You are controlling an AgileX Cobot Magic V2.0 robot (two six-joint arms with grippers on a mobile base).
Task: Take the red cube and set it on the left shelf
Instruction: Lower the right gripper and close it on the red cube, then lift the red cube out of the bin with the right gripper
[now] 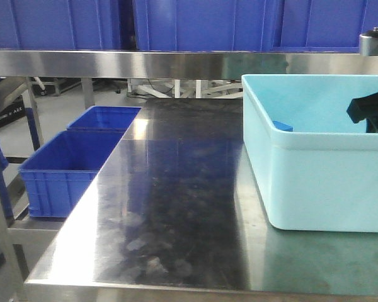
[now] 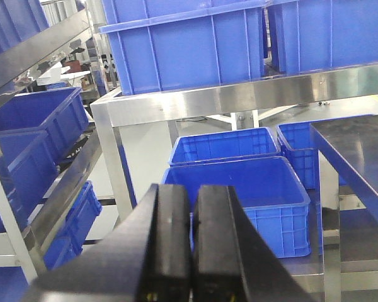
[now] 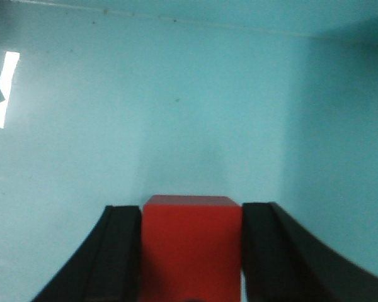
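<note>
In the front-facing view, a steel tabletop (image 1: pixel 176 207) filled the middle, and a pale turquoise bin (image 1: pixel 321 182) stood on it at the right side of the frame. Inside the bin, near its left wall, was a small blue piece (image 1: pixel 281 126), and a black robot part (image 1: pixel 370 112) reached into the bin at the right edge. Two blue crates (image 1: pixel 69 167) stood lower, at the left of the tabletop. The red cube could not be seen in this view. In the left wrist view, the left gripper (image 2: pixel 190 251) was at the bottom centre with its two fingers pressed together and nothing between them. The left shelf (image 2: pixel 63 189) rose along the left side of the frame, holding blue crates. In the right wrist view, the right gripper (image 3: pixel 190 214) was clamped on the red cube (image 3: pixel 192 251) at the bottom centre, one black finger touching each side. Behind the cube was only the turquoise surface of the bin.
</note>
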